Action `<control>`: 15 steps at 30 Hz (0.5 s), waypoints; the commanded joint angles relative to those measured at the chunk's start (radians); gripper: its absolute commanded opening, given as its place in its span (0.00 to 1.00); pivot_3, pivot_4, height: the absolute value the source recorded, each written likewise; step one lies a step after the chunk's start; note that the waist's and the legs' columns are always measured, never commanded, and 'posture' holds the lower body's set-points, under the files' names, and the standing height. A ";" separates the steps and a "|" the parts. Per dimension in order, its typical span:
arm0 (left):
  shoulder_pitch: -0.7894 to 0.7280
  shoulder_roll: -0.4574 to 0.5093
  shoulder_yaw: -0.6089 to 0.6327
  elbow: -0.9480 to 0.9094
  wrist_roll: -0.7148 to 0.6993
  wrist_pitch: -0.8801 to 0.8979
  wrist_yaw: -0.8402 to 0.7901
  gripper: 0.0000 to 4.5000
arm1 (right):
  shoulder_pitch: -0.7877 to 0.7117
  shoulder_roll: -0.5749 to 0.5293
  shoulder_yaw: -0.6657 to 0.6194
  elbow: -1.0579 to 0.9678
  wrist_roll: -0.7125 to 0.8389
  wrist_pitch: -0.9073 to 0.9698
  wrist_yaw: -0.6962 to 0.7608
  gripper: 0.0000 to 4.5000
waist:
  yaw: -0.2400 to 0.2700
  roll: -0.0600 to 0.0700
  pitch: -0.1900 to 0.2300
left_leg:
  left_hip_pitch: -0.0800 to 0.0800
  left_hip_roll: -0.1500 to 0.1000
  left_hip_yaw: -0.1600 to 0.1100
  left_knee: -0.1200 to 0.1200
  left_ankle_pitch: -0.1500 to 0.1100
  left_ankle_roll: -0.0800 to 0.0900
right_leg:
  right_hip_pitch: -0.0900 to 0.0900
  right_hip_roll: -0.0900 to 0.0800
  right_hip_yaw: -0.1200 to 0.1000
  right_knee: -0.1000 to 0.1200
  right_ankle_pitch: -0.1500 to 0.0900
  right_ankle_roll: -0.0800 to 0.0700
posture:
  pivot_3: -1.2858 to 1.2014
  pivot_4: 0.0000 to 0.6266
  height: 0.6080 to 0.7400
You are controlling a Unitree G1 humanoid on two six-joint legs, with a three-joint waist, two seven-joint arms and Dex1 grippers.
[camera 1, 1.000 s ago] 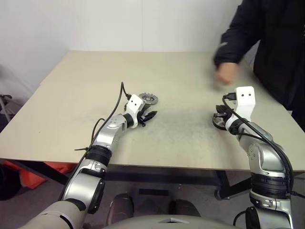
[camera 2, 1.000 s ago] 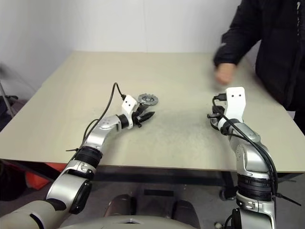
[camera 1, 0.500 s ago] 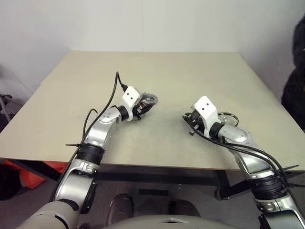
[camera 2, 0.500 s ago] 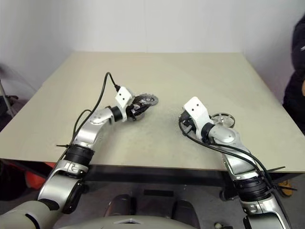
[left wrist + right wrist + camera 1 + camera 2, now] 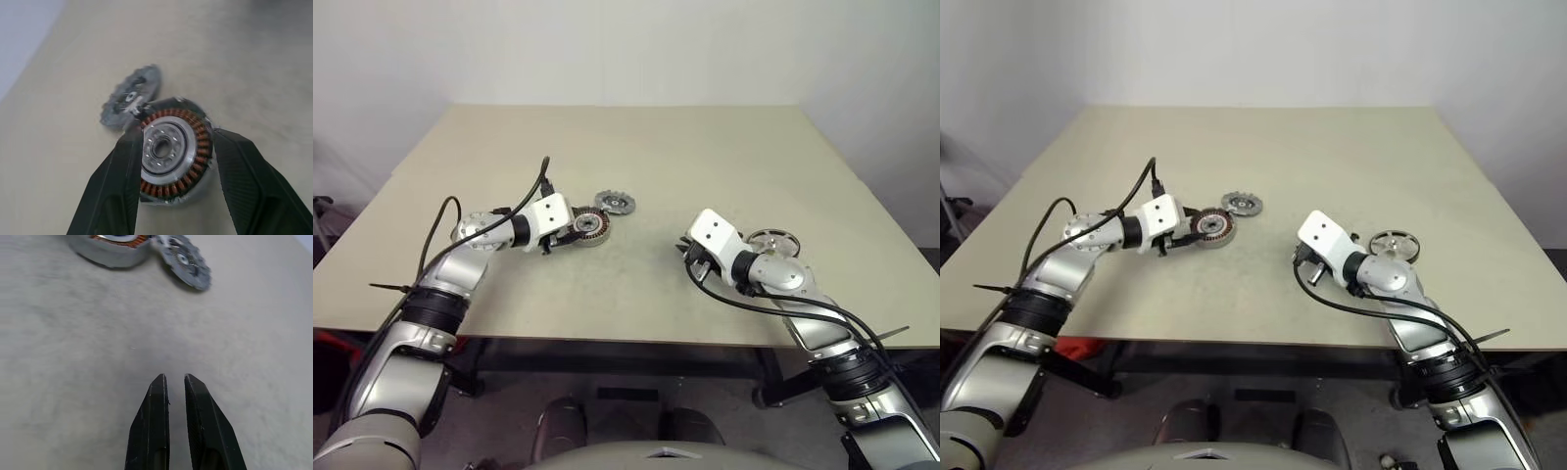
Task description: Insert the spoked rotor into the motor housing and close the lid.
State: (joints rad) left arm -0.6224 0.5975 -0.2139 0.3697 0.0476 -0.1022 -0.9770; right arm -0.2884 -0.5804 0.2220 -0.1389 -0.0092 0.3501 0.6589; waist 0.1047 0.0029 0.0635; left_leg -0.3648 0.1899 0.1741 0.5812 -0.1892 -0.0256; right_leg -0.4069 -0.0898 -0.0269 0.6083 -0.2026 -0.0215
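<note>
Beige tabletop [image 5: 636, 147] against a plain white wall carries all three parts, none yet assembled. Left end effector [image 5: 173, 161] has its fingers on either side of the motor housing [image 5: 584, 228], not closed on its rim, copper windings exposed. Just beside the housing lies the lid [image 5: 615, 203], loose. Well apart, near the right arm, sits the spoked rotor [image 5: 773, 242], untouched. Right end effector [image 5: 175, 391] is nearly closed and holds nothing. Rotor insertion and lid closing both remain.
</note>
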 commanded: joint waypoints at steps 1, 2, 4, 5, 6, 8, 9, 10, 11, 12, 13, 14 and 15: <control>-0.074 0.034 -0.006 0.057 0.005 -0.073 -0.071 0.66 | -0.013 -0.007 -0.026 -0.077 0.013 -0.022 0.019 0.14 | -0.002 0.000 0.000 | 0.000 0.000 0.000 0.000 0.000 0.000 | 0.000 0.000 0.000 0.000 0.000 0.000 | 0.52 0.00 1.00; -0.088 0.038 -0.013 0.083 0.014 -0.096 -0.081 0.72 | -0.013 -0.005 -0.028 -0.080 0.005 -0.024 0.011 0.14 | -0.002 0.000 0.000 | 0.000 0.000 0.000 0.000 0.000 0.000 | 0.000 0.000 0.000 0.000 0.000 0.000 | 0.52 0.00 1.00; -0.123 0.045 -0.030 0.143 0.046 -0.140 -0.084 0.89 | -0.008 -0.004 -0.031 -0.091 -0.010 -0.024 -0.002 0.14 | -0.003 0.000 0.000 | 0.001 0.000 0.000 0.000 0.000 0.000 | 0.001 0.000 0.000 0.000 0.000 0.000 | 0.52 0.00 1.00; -0.140 0.046 -0.037 0.172 0.057 -0.160 -0.088 0.94 | -0.004 -0.002 -0.033 -0.095 -0.023 -0.029 -0.018 0.14 | -0.004 0.000 0.000 | 0.001 0.000 0.000 0.000 0.000 -0.001 | 0.001 0.000 0.000 0.000 0.000 0.000 | 0.52 0.00 1.00; -0.154 0.046 -0.042 0.200 0.065 -0.176 -0.097 0.94 | -0.002 0.001 -0.033 -0.096 -0.034 -0.032 -0.032 0.14 | -0.004 0.000 0.000 | 0.001 0.000 0.000 0.000 0.001 -0.001 | 0.001 0.000 0.000 0.000 0.000 0.000 | 0.52 0.00 1.00; -0.182 0.042 -0.053 0.252 0.076 -0.208 -0.119 0.94 | 0.002 0.005 -0.034 -0.096 -0.046 -0.036 -0.048 0.14 | -0.005 0.000 0.000 | 0.001 0.000 0.000 0.000 0.001 -0.002 | 0.001 0.000 0.000 0.000 0.000 0.000 | 0.52 0.00 1.00; -0.196 0.039 -0.062 0.277 0.081 -0.228 -0.136 0.94 | 0.005 0.008 -0.034 -0.098 -0.050 -0.037 -0.055 0.14 | -0.005 0.000 0.000 | 0.001 0.000 0.000 0.000 0.002 -0.003 | 0.000 0.000 0.000 0.000 0.000 0.000 | 0.52 0.00 1.00; -0.211 0.035 -0.072 0.307 0.084 -0.251 -0.160 0.94 | 0.006 0.013 -0.035 -0.100 -0.053 -0.036 -0.064 0.14 | -0.005 0.000 0.000 | 0.000 0.000 0.000 0.000 0.002 -0.003 | 0.000 0.000 0.000 0.000 0.000 0.000 | 0.52 0.00 1.00; -0.227 0.032 -0.086 0.337 0.093 -0.277 -0.185 0.94 | 0.006 0.018 -0.036 -0.101 -0.056 -0.035 -0.071 0.14 | -0.004 0.000 0.000 | 0.000 0.000 0.000 0.000 0.002 -0.003 | 0.000 0.000 0.000 0.000 0.000 0.000 | 0.52 0.00 1.00; -0.243 0.031 -0.100 0.369 0.105 -0.306 -0.205 0.94 | 0.007 0.022 -0.036 -0.102 -0.059 -0.036 -0.077 0.14 | -0.004 0.000 0.000 | 0.000 0.000 0.000 0.000 0.002 -0.003 | 0.000 0.000 0.000 0.000 0.000 0.000 | 0.52 0.00 1.00; -0.265 0.030 -0.116 0.412 0.124 -0.339 -0.219 0.94 | 0.007 0.027 -0.033 -0.102 -0.062 -0.037 -0.081 0.14 | -0.004 0.000 0.000 | 0.000 0.000 0.000 0.000 0.002 -0.003 | 0.000 0.000 0.000 0.000 0.000 0.000 | 0.52 0.00 1.00; -0.288 0.029 -0.130 0.452 0.143 -0.373 -0.227 0.94 | 0.008 0.031 -0.031 -0.102 -0.066 -0.038 -0.084 0.14 | -0.004 0.000 0.000 | 0.001 0.000 0.000 0.000 0.002 -0.003 | 0.000 0.000 0.000 0.000 0.000 0.000 | 0.52 0.00 1.00; -0.317 0.026 -0.145 0.496 0.162 -0.406 -0.235 0.94 | 0.011 0.035 -0.028 -0.102 -0.070 -0.039 -0.088 0.14 | -0.003 0.000 0.000 | 0.000 0.000 0.000 0.000 0.002 -0.003 | 0.000 0.000 0.000 0.000 0.000 0.000 | 0.52 0.00 1.00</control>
State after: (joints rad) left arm -0.8886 0.6183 -0.3504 0.8280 0.1866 -0.4513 -1.1965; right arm -0.2672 -0.5480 0.2090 -0.1943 -0.0676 0.3323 0.5842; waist 0.1012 0.0025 0.0636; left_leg -0.3644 0.1895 0.1741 0.5813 -0.1875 -0.0286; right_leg -0.4064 -0.0900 -0.0266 0.6088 -0.2025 -0.0216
